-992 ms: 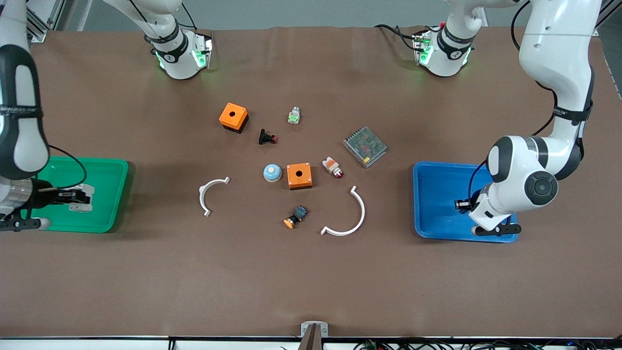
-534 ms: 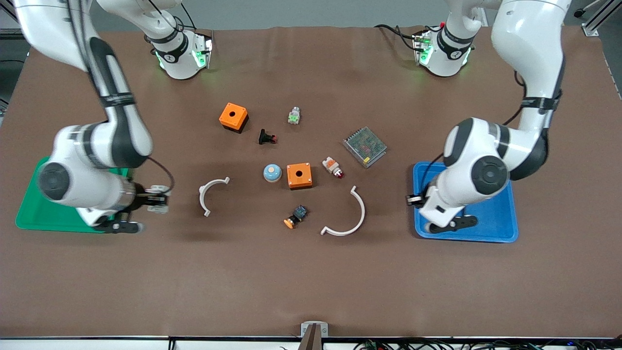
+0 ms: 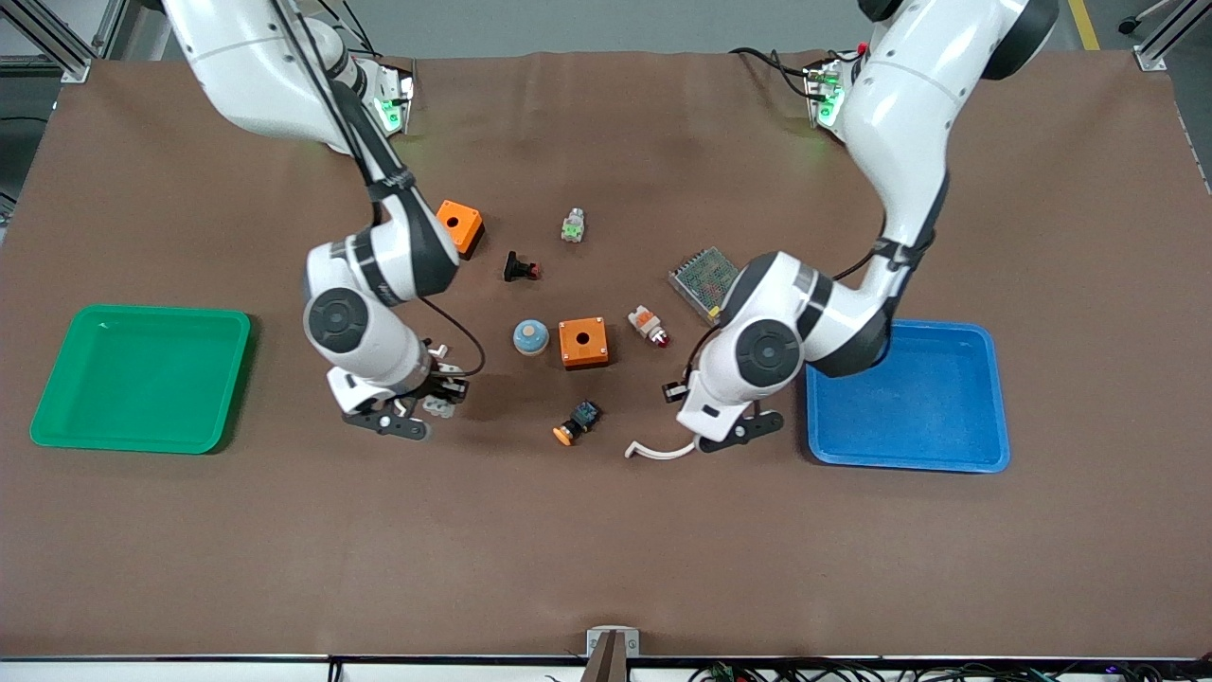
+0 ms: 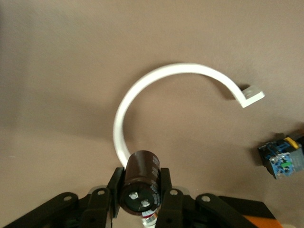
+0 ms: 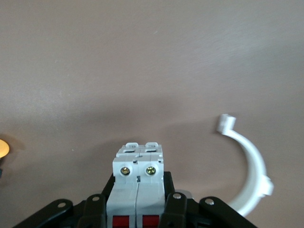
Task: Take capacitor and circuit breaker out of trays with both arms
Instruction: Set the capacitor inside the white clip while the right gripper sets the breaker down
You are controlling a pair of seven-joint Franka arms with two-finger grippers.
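Observation:
My left gripper (image 3: pixel 674 390) is shut on the capacitor (image 4: pixel 140 183), a dark cylinder with two small silvery terminals on its end. It hangs over the large white arc clamp (image 3: pixel 658 452), which curves just past the jaws in the left wrist view (image 4: pixel 156 78). My right gripper (image 3: pixel 443 398) is shut on the breaker (image 5: pixel 138 178), a white-grey block with red levers. It hangs over the table next to the small white arc clamp (image 5: pixel 249 166). In the front view the right arm hides that clamp.
A green tray (image 3: pixel 57 431) lies at the right arm's end and a blue tray (image 3: pixel 904 398) at the left arm's end. Between the arms lie two orange boxes (image 3: pixel 455 227) (image 3: pixel 582 342), a blue dome (image 3: pixel 530 336), a black-blue button (image 3: pixel 576 422), an indicator (image 3: pixel 648 325) and a mesh unit (image 3: pixel 705 279).
Both arms swung from over their trays to the middle of the table, each still holding its part. The left now covers much of the large arc, the right the small arc.

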